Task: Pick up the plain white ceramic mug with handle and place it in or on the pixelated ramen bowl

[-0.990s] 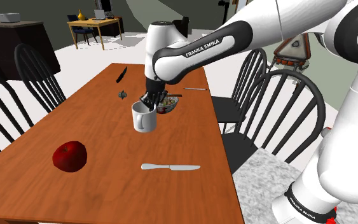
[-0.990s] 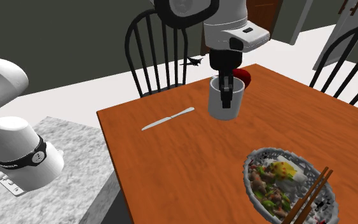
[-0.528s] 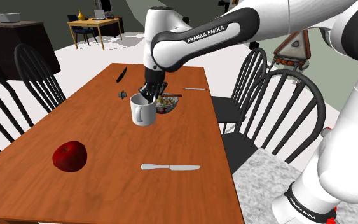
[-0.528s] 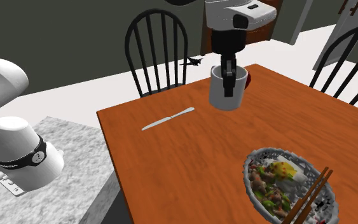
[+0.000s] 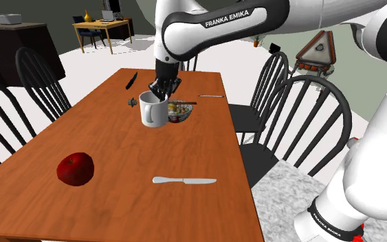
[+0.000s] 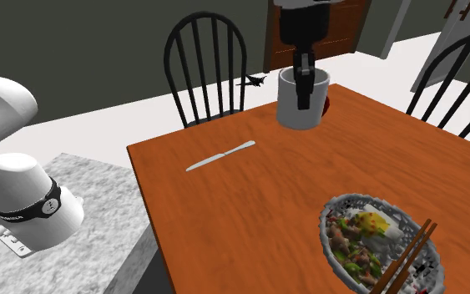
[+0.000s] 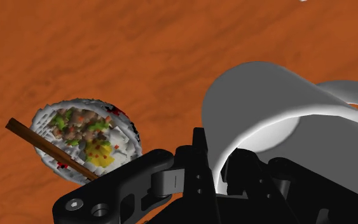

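"Mug (image 5: 153, 113) first: where is it?"
"Up off the table (image 5: 116, 148), hanging beside the bowl (image 5: 180, 114), not over it. The apple (image 5: 75, 168) lies well beyond it from the bowl."
"And the claw (image 5: 160, 95)?"
"Clamped on the mug's rim, one finger inside, one outside the wall."
"Handle?"
"Probably the pale curve on the side away from the bowl; hard to tell. A knife (image 5: 183, 181) lies well apart from the bowl."

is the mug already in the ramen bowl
No, the white mug hangs in the gripper above the table, well apart from the ramen bowl.
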Available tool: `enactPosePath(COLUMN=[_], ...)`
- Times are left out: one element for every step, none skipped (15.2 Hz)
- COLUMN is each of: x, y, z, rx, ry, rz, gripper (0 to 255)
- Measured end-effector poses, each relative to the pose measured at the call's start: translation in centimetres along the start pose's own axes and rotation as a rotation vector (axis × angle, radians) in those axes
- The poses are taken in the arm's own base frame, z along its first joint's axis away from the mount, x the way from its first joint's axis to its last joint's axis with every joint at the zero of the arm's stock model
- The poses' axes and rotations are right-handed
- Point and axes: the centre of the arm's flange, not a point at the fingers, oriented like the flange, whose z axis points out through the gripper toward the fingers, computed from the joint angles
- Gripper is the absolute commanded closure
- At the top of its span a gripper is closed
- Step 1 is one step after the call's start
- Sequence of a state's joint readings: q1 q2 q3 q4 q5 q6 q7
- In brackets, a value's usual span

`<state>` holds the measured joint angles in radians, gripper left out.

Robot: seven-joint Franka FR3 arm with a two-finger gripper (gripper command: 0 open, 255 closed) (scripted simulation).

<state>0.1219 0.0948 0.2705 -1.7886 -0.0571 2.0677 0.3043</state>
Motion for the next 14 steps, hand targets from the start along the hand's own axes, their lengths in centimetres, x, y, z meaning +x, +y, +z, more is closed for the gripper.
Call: enactPosePath(x=[0.5,0.9,1.4,2.0,2.9,3.6,4.4,5.2,5.8,6.7,7.2,7.8,8.5,9.2], y=[0.6,1.3,2.4,3.4,4.6,5.5,6.6,7.8,8.9,9.8,10.9,12.4,13.5,14.5], z=[-0.2,-0.2,-0.5,-0.7,-0.6,-0.4,-0.3,-0.4,-0.6,-0.6,-0.6,-0.6,-0.9,-0.9], rx=[0.0,0.0,0.0,0.0,0.001,0.0,0.0,0.0,0.0,0.0,0.0,0.0,0.0,0.001], ry=[0.0,0.0,0.0,0.0,0.0,0.0,0.0,-0.001,-0.001,0.0,0.0,0.0,0.0,0.0], rz=[0.0,0.0,0.001,0.001,0.001,0.001,0.001,0.001,0.001,0.001,0.001,0.001,0.001,0.001], gripper=[255,255,255,255,255,255,255,255,255,255,255,255,255,255])
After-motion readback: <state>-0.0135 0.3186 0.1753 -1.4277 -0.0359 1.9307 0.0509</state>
